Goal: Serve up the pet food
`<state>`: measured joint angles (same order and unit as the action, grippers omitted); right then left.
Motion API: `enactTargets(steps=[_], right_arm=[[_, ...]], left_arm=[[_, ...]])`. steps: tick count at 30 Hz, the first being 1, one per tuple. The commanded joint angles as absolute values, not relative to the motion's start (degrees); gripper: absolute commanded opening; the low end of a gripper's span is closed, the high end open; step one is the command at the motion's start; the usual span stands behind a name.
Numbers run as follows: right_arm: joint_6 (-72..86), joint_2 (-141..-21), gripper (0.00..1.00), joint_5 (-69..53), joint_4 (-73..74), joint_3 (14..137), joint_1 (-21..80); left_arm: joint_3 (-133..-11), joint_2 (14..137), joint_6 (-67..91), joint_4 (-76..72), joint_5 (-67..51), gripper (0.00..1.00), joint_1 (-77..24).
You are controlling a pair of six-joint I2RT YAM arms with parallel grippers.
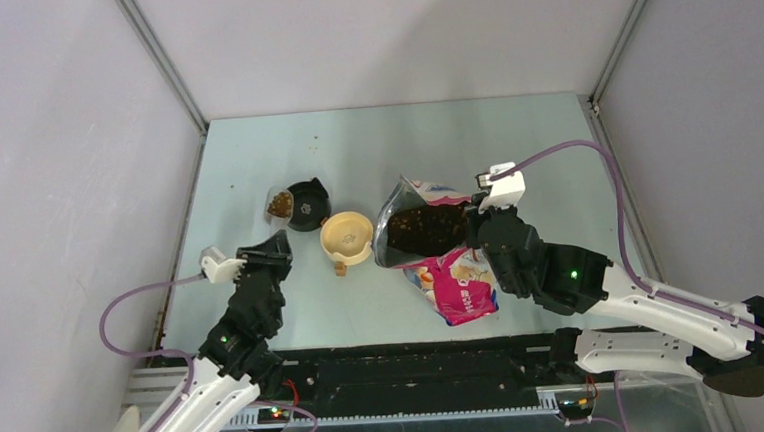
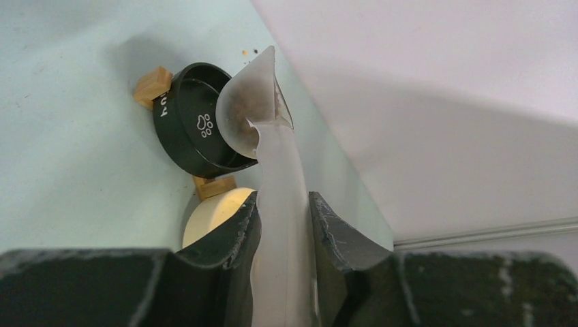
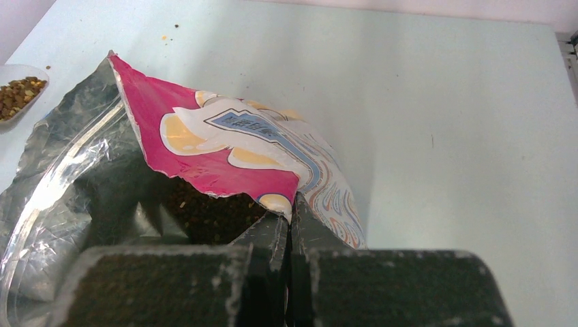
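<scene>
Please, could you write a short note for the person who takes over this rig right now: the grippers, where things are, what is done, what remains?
Left gripper: shut on the handle of the clear scoop, which is loaded with pet food and sits at the rim of the black bowl.
Right gripper: shut on the edge of the bag, holding its mouth open; more kibble lies inside.
Cream bowl: between the black bowl and the bag, looks empty.
Done: one scoop is filled.
Left: tip it into a bowl. The black bowl looks empty too.
</scene>
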<state>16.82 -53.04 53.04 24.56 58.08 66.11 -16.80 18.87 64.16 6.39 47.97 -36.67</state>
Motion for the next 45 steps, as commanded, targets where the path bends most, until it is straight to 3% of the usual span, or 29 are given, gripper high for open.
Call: enactTargets(steps=[1,16,45], right_arm=[[16.8,-49.9,0.00,56.9,15.7,60.6,67.3],[18.9,-49.7,0.00,57.7,19.0,60.6,67.2],[24.0,-49.2,0.00,58.6,26.3,60.6,65.6]], left_arm=[[-16.1,20.5,64.5,1.1,43.3,0.00,-32.7],[-16.4,30.6,64.9,-4.0,30.5,0.00,-22.3],[-28.6,46.9,58.1,3.7,23.1,0.00,-16.8]])
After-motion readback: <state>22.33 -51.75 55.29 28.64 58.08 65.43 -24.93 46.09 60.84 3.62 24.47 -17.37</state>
